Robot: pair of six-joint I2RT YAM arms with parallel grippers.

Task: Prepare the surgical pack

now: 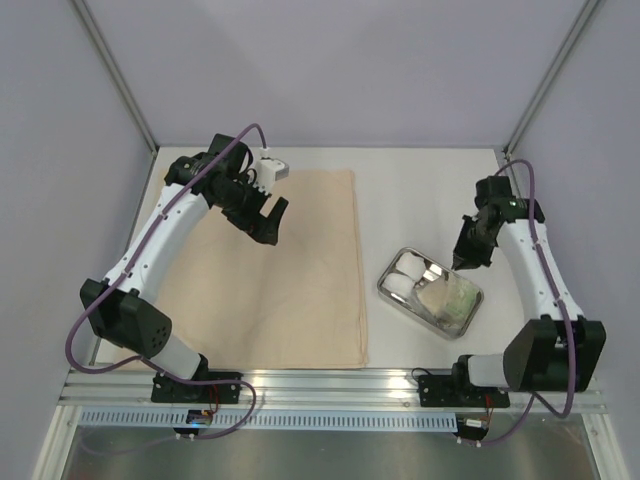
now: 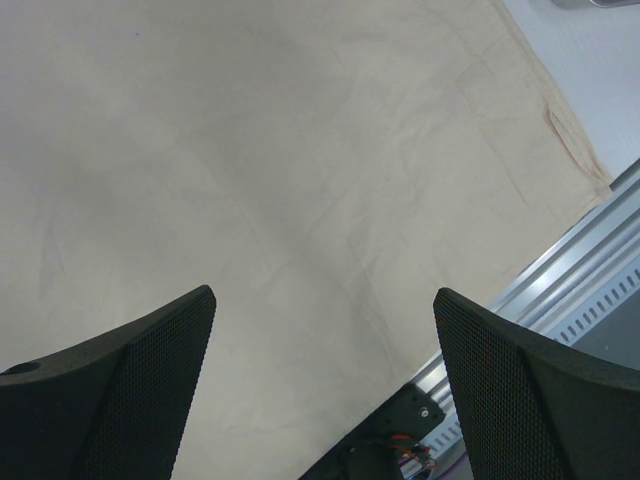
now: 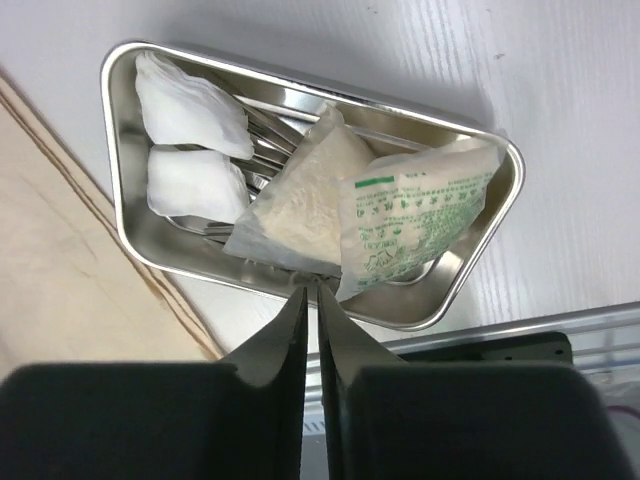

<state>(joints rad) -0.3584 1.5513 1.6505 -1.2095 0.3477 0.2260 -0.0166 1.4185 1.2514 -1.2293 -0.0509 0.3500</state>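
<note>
The beige cloth sheet [image 1: 290,280] of the surgical pack lies flat on the left half of the table. My left gripper [image 1: 272,225] hovers over its far part, wide open and empty; in the left wrist view its fingers [image 2: 325,300] frame bare cloth [image 2: 300,150]. Right of the cloth stands the steel tray [image 1: 385,287], holding two white gauze squares [image 3: 185,110], metal instruments [image 3: 265,125] half hidden under them, and two paper packets [image 3: 410,220]. My right gripper [image 3: 310,288] hangs above the tray's rim [image 3: 115,180], its fingers parted by a thin slit with nothing between them.
The cloth's near right corner [image 2: 590,180] lies close to the aluminium rail [image 1: 330,385] at the table's front edge. White tabletop [image 1: 420,190] lies behind the tray. Grey walls close in the back and both sides.
</note>
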